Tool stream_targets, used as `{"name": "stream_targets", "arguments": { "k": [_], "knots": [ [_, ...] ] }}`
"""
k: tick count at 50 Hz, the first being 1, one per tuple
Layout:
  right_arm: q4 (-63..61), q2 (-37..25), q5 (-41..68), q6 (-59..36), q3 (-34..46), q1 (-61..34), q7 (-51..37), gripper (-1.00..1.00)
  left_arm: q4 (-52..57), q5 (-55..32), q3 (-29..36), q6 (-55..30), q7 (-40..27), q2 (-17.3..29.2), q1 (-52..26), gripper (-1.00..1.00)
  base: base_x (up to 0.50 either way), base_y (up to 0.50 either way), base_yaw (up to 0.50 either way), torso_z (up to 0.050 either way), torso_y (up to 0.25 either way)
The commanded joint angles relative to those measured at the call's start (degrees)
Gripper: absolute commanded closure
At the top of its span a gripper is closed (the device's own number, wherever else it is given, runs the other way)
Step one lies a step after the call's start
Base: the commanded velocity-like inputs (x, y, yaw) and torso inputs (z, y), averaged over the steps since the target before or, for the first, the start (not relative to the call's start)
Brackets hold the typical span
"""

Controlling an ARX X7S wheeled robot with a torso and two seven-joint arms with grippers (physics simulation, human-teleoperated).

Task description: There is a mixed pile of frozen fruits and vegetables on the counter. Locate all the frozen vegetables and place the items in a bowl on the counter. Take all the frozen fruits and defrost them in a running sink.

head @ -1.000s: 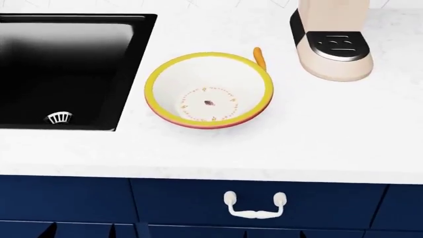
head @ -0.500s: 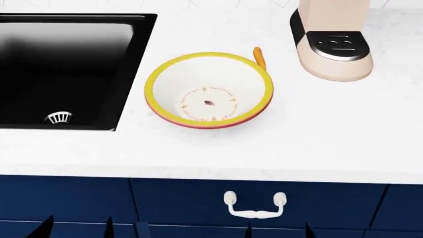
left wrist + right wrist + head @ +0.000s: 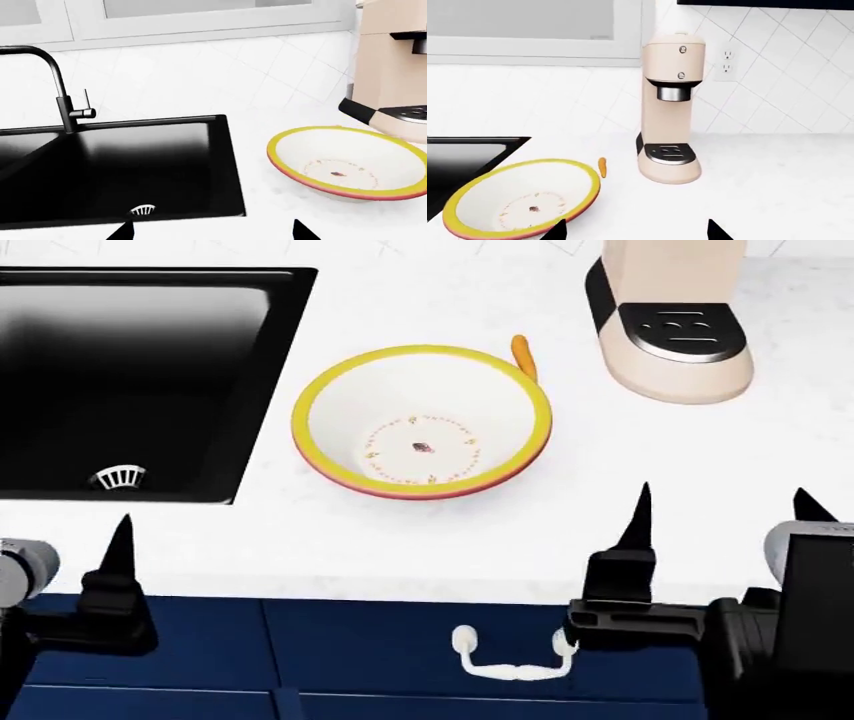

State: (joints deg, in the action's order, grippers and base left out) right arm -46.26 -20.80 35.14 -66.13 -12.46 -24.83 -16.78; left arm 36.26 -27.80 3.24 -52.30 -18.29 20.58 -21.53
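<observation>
Carrot piece (image 3: 602, 167) beside bowl (image 3: 467, 204)

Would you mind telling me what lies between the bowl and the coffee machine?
The small orange carrot piece lies beside the bowl rim, with bare counter up to the coffee machine; the right wrist view shows it.

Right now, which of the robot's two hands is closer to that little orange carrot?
The right gripper; the carrot lies behind the bowl, beside the coffee machine, on its side.

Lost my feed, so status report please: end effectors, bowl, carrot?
Both end effectors, left and right, open, empty. Bowl empty. Carrot behind it, near coffee machine. Path clear.
</observation>
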Motion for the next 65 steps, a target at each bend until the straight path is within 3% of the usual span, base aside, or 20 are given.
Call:
{"name": "stream_targets", "arguments": {
  "k": [1, 6, 14, 65],
  "knots": [
    [-6.80, -3.06, 19.17, -23.69, -15.04, -13.41, -4.47, -1.00, 5.08, -6.73, -6.53, -14.47, 0.76, 3.11, -10.78, -1.00, 0.00, 0.00, 0.00, 0.000, 0.000],
    [-4.97, -4.02, 28.91, -23.09, -17.48, -13.29, -9.06, -1.00, 5.18, -7.51, -7.02, -15.58, 0.16, 2.45, -10.62, -1.00, 0.02, 0.00, 0.00, 0.000, 0.000],
    [-4.30, -5.63, 27.87, -20.51, -13.90, -12.42, -9.62, -1.00, 6.05, -8.63, -8.31, -16.01, 0.06, 2.38, -8.76, -1.00, 0.41, 0.00, 0.00, 0.000, 0.000],
    [-0.96, -8.03, 40.20, -19.87, -12.99, -12.35, -19.71, -1.00, 5.78, -10.24, -8.40, -14.86, -0.24, 3.17, -6.33, -1.00, 0.50, 0.07, 0.00, 0.000, 0.001]
  ]
}}
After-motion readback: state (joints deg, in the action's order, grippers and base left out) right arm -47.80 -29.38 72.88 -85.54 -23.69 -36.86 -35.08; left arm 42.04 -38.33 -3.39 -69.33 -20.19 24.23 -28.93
